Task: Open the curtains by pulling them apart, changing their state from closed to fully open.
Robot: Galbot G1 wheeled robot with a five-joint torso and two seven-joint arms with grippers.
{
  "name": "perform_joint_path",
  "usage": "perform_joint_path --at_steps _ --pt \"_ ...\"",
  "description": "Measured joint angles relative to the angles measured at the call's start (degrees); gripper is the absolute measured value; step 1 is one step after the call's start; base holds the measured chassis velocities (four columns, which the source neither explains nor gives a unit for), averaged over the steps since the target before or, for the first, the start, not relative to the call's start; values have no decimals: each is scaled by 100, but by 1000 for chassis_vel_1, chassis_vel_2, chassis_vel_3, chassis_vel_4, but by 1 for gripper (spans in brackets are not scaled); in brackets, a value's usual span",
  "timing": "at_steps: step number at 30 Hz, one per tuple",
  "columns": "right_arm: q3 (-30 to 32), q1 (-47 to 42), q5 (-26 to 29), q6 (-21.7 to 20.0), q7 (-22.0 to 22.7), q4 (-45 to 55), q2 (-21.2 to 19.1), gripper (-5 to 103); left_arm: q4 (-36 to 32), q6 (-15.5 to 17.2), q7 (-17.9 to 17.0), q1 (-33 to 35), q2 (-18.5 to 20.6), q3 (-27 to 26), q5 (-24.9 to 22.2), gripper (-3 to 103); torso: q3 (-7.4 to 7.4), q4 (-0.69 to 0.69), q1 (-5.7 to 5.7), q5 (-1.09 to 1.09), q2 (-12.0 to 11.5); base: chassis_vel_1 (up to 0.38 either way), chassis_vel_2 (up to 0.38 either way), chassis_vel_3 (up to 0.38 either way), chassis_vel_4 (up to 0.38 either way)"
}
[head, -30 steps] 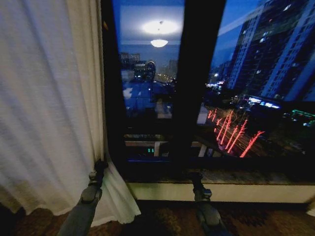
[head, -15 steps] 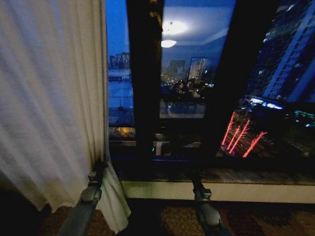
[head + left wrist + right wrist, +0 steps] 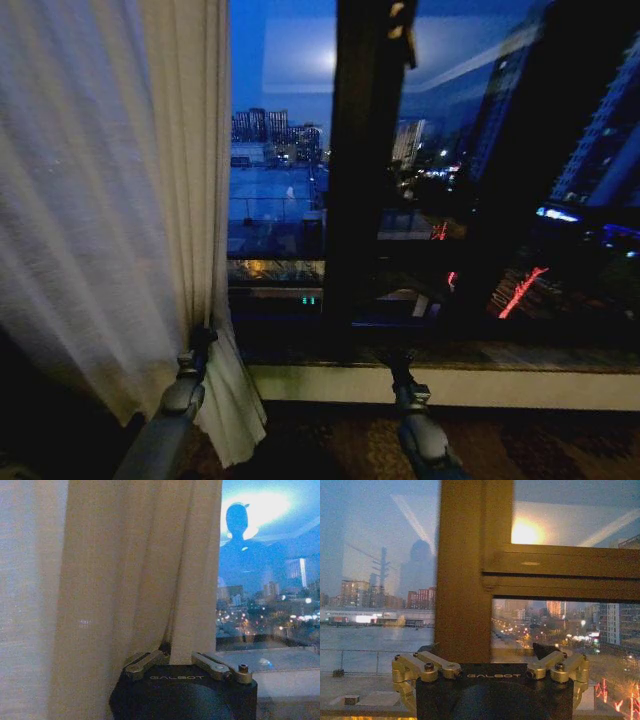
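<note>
One sheer off-white curtain [image 3: 100, 200] hangs in pleats over the left of the head view, its inner edge bunched and its hem trailing on the floor. My left gripper [image 3: 203, 338] is low at that inner edge, shut on a fold of the fabric. In the left wrist view the curtain [image 3: 125, 570] runs down between the closed fingers of the left gripper [image 3: 180, 656]. My right gripper [image 3: 393, 362] is held low in front of the window sill, open and holding nothing. In the right wrist view the right gripper [image 3: 490, 666] faces bare glass and frame.
A dark window mullion [image 3: 365, 200] stands upright right of the curtain edge, with night city lights behind the glass. A pale window sill [image 3: 450, 385] runs along the bottom. Dark patterned carpet [image 3: 330, 440] lies below it.
The window frame has slid rightwards across the head view, so the camera has moved left. The curtain edge stays in my left gripper and travels with it. More glass shows beside the curtain.
</note>
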Motion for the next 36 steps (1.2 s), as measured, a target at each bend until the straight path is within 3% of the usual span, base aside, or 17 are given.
perform_joint_path --at_steps 9,36 --pt "-2 0 0 0 -1 0 1 100 -63 -17 2 65 26 -3 9 0 -1 2 0 -2 0 281 272 -273 -294" --pt "1 0 0 0 1 -1 0 100 -523 -49 5 487 110 -93 19 0 0 -1 0 0 0 17 17 -8 -11"
